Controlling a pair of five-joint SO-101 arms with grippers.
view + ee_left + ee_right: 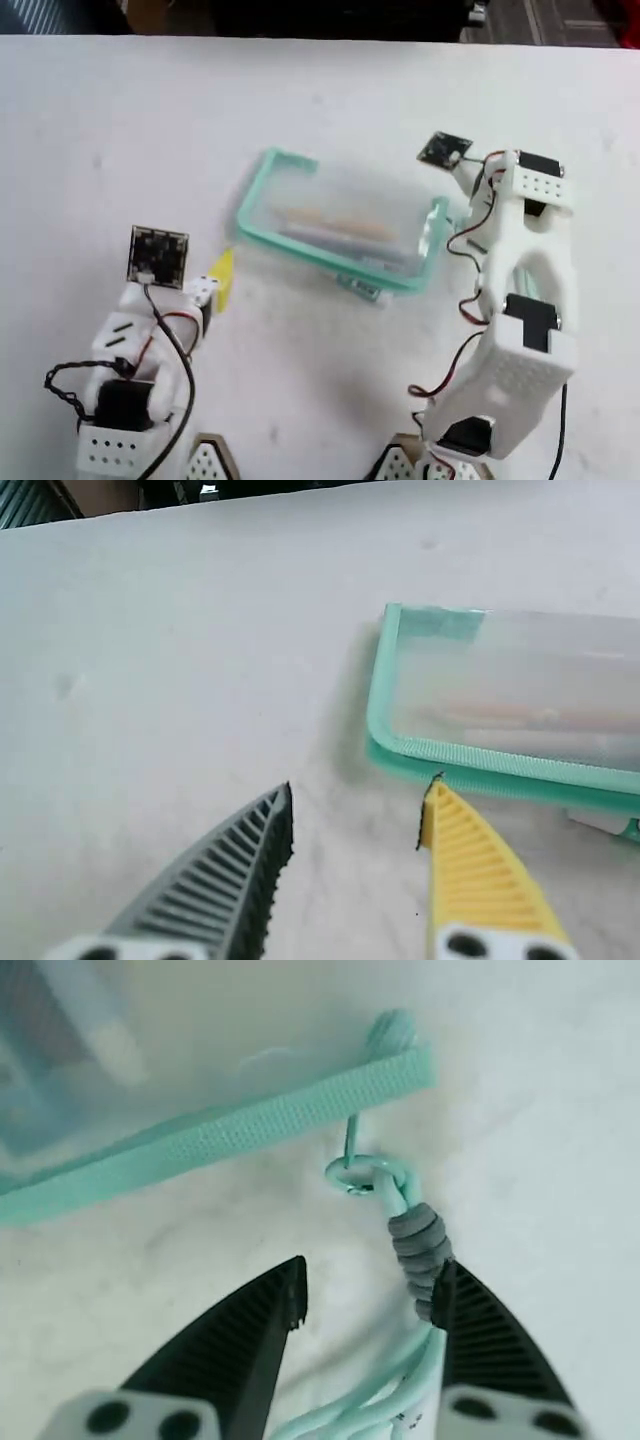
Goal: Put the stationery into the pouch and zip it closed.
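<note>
Stationery (338, 226) is already inside the pouch (272, 162); the zip probably still needs closing. The right arm (522, 290) has its jaws spread around the pull cord (420, 1245). The left arm (130, 365) has its jaws spread beside the pouch.

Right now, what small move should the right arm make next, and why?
Probably shut the right gripper on the zipper pull cord: the cord lies between its open fingers, just off the pouch edge, and the stationery is already inside.
</note>
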